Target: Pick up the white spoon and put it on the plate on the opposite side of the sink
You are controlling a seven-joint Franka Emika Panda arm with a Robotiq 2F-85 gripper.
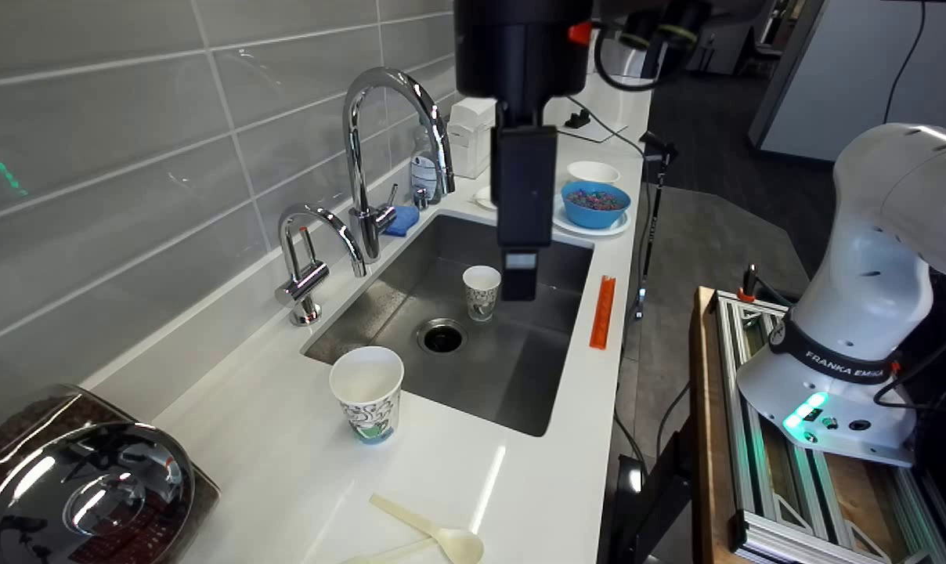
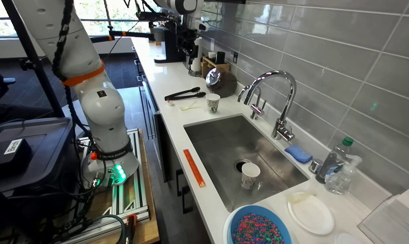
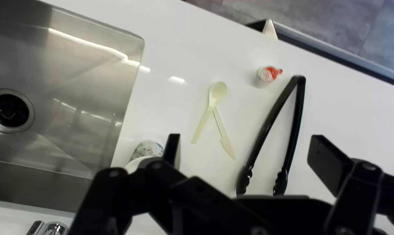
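Observation:
The white spoon lies flat on the counter beyond the sink's near-cup end, its middle touching or crossing a same-coloured knife. It also shows in both exterior views. The plate lies on the counter at the sink's opposite end, with a pale off-white piece on its edge; in an exterior view it is mostly hidden behind my gripper. The sink lies between spoon and plate. My gripper is open and empty, high above the counter, its fingers wide apart.
A paper cup stands between spoon and sink; another cup is in the sink. Black tongs and a small red-topped bottle lie near the spoon. Tall faucet, orange strip and blue bowl border the sink.

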